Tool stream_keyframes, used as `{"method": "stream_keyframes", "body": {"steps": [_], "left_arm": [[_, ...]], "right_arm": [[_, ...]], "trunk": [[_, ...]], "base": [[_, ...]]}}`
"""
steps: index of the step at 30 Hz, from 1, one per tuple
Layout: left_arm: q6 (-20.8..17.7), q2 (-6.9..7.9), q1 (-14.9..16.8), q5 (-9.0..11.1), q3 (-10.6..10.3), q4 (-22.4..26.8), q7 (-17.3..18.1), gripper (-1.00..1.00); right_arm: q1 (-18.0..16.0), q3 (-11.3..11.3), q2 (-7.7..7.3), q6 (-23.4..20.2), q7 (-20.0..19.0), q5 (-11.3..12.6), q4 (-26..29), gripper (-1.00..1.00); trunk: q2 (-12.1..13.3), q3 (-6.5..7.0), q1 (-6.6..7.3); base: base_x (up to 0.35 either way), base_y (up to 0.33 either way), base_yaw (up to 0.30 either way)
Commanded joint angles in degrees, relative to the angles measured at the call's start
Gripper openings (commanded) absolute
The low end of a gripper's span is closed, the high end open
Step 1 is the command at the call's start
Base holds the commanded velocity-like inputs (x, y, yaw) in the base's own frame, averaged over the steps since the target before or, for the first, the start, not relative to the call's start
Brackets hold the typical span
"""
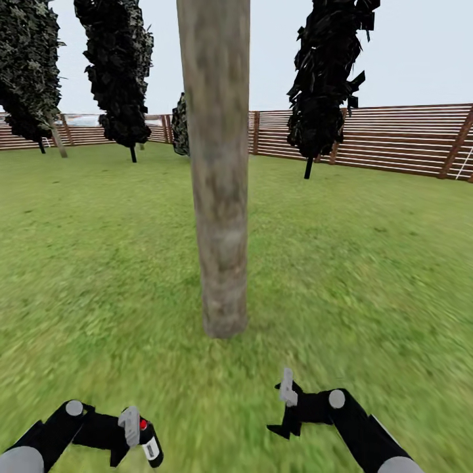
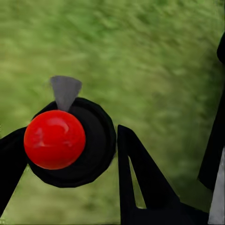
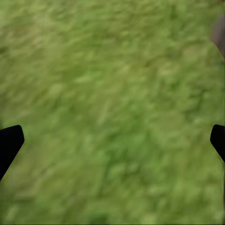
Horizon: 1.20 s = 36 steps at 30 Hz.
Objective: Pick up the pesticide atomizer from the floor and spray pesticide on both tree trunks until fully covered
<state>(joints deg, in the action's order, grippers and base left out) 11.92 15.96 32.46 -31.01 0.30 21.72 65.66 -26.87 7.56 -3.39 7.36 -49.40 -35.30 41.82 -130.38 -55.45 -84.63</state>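
Note:
A thick tree trunk [image 1: 220, 197] of mottled grey-brown bark rises from the garden lawn [image 1: 368, 263] straight ahead, a short way beyond both arms. No pesticide shows on its bark. My left gripper [image 1: 135, 435] is low at the near left, shut on the pesticide atomizer [image 1: 150, 445], a black bottle with a red top and a white label. In the left wrist view the atomizer [image 2: 55, 139] sits between the black fingers [image 2: 133, 173], its grey nozzle pointing away over grass. My right gripper [image 1: 287, 404] hangs open and empty at the near right, with its tips far apart in the right wrist view [image 3: 112, 143].
A brown slatted fence [image 1: 394, 141] runs across the back. Small dark-leaved trees [image 1: 325, 85] with thin trunks stand before it, left and right of the trunk. A slim grey trunk [image 1: 58, 136] leans at the far back left. Grass surrounds the trunk on all sides.

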Motion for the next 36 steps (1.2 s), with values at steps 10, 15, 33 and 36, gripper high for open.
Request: {"method": "stream_keyframes", "body": {"steps": [10,15,33,36], "left_arm": [[-7.1,-0.65,4.1,-5.8,-1.3,4.7,5.3,-1.0],[-8.3,-0.71,3.9,-5.7,-3.6,4.9,5.1,-1.0],[-7.8,-8.86,3.9,-6.5,-4.3,5.2,4.7,-1.0],[-7.9,-10.56,4.0,-9.0,-5.9,5.3,4.7,-1.0]], "right_arm": [[-2.4,0.1,1.17,0.5,-8.6,-0.3,3.6,1.0],[-2.4,0.1,1.48,0.4,-8.6,-0.3,3.6,1.0],[-2.4,0.3,5.75,0.5,-8.8,-0.4,3.5,-1.0],[-2.4,0.3,5.78,0.5,-8.8,-0.4,3.4,-1.0]], "trunk": [[0.0,-0.06,-0.01],[0.0,-0.06,-0.01],[0.0,-0.06,-0.01],[0.0,-0.06,-0.01]], "base": [[0.032,-0.015,0.0],[0.0,0.0,0.0],[0.0,0.0,0.0],[0.0,0.0,0.0]]}}
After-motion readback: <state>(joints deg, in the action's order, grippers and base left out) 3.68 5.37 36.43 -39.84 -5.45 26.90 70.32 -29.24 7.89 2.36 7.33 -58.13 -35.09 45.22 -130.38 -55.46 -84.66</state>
